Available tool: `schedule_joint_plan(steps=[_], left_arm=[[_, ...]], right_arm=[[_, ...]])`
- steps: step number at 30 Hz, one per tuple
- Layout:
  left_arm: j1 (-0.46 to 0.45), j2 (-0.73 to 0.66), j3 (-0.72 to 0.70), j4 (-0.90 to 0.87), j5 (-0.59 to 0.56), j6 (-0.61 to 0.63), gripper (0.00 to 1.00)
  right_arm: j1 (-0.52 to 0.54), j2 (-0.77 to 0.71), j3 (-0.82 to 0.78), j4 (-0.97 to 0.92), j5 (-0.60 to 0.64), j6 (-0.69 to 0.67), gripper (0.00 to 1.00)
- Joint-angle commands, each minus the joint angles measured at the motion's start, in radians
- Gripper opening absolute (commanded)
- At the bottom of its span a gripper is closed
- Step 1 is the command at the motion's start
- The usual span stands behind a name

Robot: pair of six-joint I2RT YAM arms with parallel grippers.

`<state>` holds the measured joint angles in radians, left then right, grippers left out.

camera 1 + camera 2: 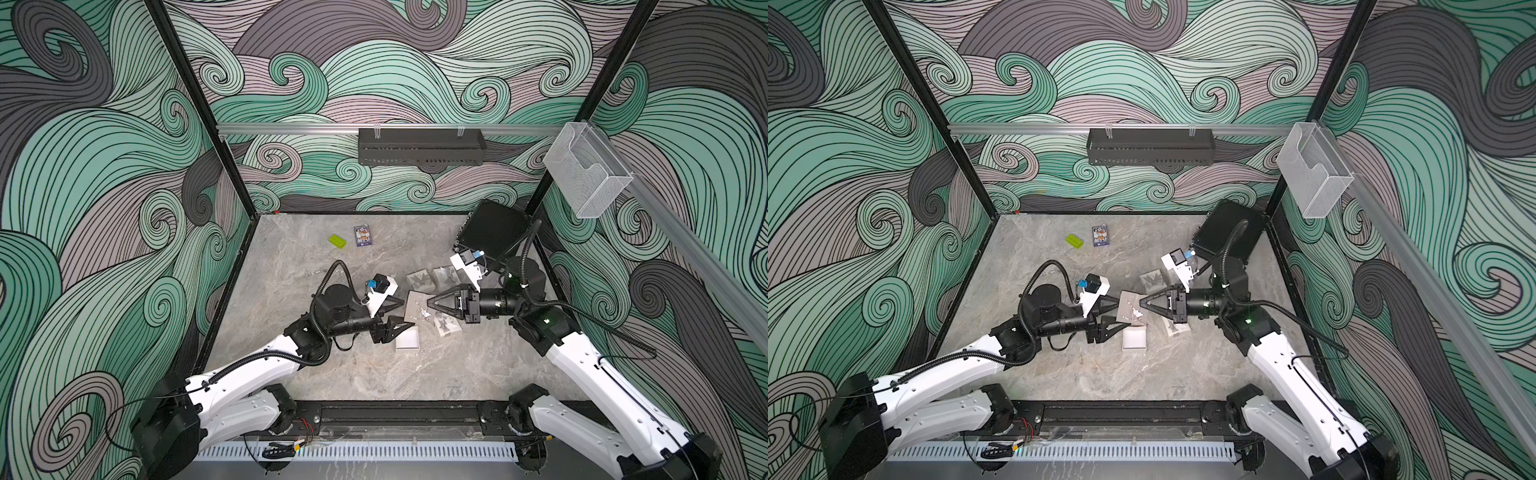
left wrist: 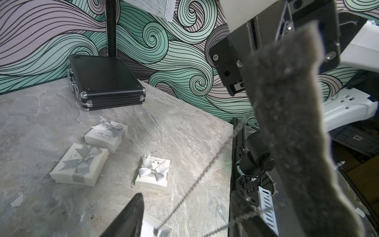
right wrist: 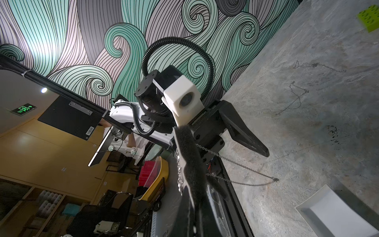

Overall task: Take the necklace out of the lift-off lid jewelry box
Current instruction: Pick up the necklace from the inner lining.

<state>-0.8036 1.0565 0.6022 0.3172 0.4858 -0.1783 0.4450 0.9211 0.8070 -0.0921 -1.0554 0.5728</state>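
My right gripper (image 1: pixel 430 301) is shut on the edge of a grey foam pad (image 1: pixel 415 306), held on edge above the table. The silver necklace (image 3: pixel 235 164) is threaded on that pad (image 3: pixel 190 164). Its chain loops down to a small pendant (image 3: pixel 275 180). My left gripper (image 1: pixel 400 311) is open, with its fingers (image 3: pixel 246 133) to one side of the pad, and the chain (image 2: pixel 194 180) crosses the gap between them. The open white jewelry box base (image 1: pixel 407 337) lies on the table just below. The same base shows in the wrist views (image 3: pixel 332 215) (image 2: pixel 158 227).
Three white boxes with grey bows (image 2: pixel 106 133) (image 2: pixel 80 164) (image 2: pixel 152 173) sit near the right arm. A black case (image 1: pixel 492 232) stands in the far right corner. A green brick (image 1: pixel 337 241) and a card (image 1: pixel 363 236) lie at the back. Two loose chains (image 3: pixel 297 96) (image 3: pixel 320 65) rest on the table.
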Motion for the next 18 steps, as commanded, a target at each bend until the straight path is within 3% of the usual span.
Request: schedule_joint_plan(steps=[1,8,12,18], left_arm=[[-0.002,0.003,0.044,0.052,0.036,-0.019,0.61],[-0.002,0.003,0.047,0.075,0.030,-0.033,0.58],[-0.002,0.014,0.060,0.085,0.049,-0.042,0.46],[-0.002,0.031,0.073,0.123,0.086,-0.065,0.45]], right_arm=[[0.006,-0.004,0.015,0.026,-0.027,0.000,0.05],[0.019,0.002,0.011,0.054,-0.061,0.016,0.05],[0.024,-0.002,0.008,0.059,-0.069,0.021,0.06],[0.029,0.009,0.000,0.080,-0.072,0.035,0.05]])
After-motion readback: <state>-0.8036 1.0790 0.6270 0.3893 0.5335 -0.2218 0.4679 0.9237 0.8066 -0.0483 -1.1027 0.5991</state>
